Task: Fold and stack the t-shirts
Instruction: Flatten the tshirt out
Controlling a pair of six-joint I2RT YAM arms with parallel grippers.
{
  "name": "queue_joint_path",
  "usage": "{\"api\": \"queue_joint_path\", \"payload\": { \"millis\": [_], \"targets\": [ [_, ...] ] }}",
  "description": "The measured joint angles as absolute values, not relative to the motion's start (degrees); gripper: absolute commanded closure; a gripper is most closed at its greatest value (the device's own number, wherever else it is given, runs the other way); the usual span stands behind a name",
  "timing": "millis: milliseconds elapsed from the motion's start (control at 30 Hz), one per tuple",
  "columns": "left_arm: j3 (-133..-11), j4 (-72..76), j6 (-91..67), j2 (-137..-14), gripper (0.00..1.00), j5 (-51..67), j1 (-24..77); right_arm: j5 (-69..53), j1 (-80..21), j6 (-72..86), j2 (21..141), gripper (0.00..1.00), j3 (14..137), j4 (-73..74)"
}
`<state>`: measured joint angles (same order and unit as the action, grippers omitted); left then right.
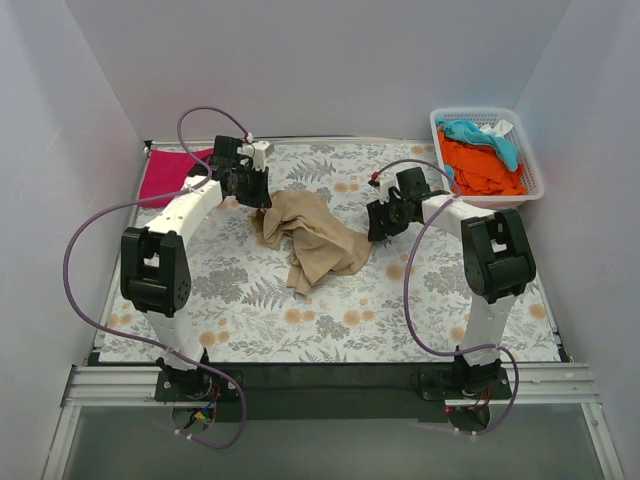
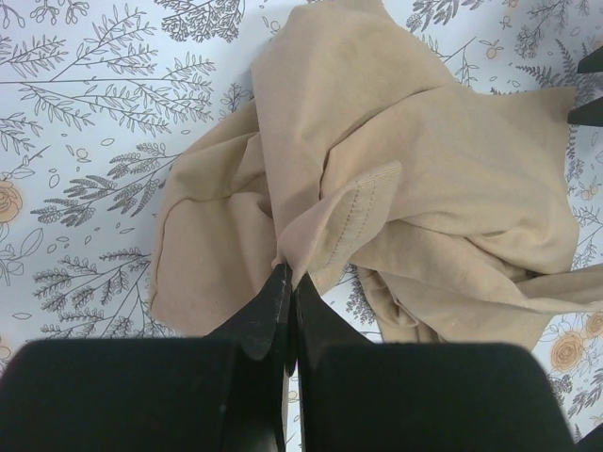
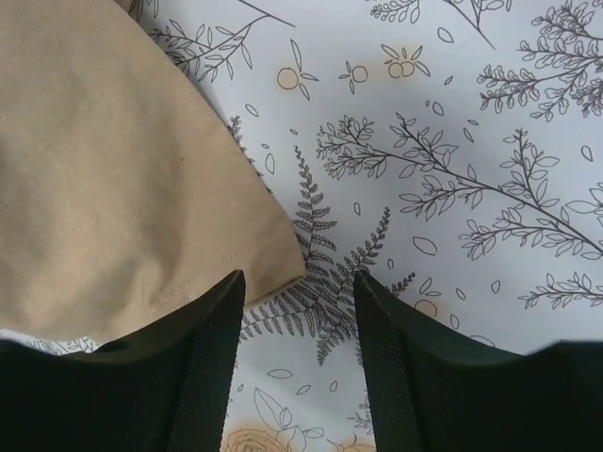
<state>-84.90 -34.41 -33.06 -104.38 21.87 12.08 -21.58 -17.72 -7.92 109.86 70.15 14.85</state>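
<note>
The surface [image 1: 300,325], covered in a pale cloth printed with ferns and orange blossoms, fills the middle of the top view. A tan t-shirt [image 1: 315,240] lies crumpled near its centre, between the two arms, bunched into loose folds with one end trailing toward the near edge. At the far right corner, on the printed cloth, stands a white basket [image 1: 533,160] holding orange garments [image 1: 480,168] with a blue garment [image 1: 490,135] on top of them (whether these are t-shirts cannot be told). At the far left corner a magenta t-shirt [image 1: 165,175] lies flat, well apart from the tan one.

The left tool [image 2: 287,280] is closed, its two dark fingers pressed together and pinching a raised fold of the tan t-shirt [image 2: 424,169] at the cloth's far-left side, beside a stitched hem. The right tool [image 3: 298,282] is spread apart and held low over the surface [image 3: 490,169] at the shirt's right side; a hemmed corner of the tan t-shirt [image 3: 113,169] reaches into the gap, just beside one finger [image 3: 212,358], and nothing is gripped.
</note>
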Motion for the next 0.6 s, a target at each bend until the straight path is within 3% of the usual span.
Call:
{"api": "queue_joint_path", "payload": {
  "millis": [67, 167, 200, 500, 600],
  "targets": [
    [-84.90, -34.54, -33.30, -104.36, 1.00, 21.85, 11.84, -20.73, -17.76, -8.08, 110.06, 0.59, 70.43, 14.90],
    [-84.90, -34.79, -33.63, -104.36, 0.98, 21.85, 11.53, -20.01, -17.91, -8.71, 110.45, 0.81, 70.46, 15.05],
    [-84.93, -34.79, -33.82, -104.36, 0.97, 21.87, 11.40, -19.84, -17.98, -8.86, 110.69, 0.98, 70.59, 15.03],
    [-87.09, -36.03, -35.33, -104.38, 0.86, 22.59, 9.50, -21.78, -17.63, -11.07, 109.95, 0.99, 70.04, 16.34],
    [-87.39, -35.92, -35.70, -104.38, 0.96, 23.59, 7.94, -23.03, -16.49, -12.36, 106.83, 0.99, 68.75, 18.09]
  ]
}}
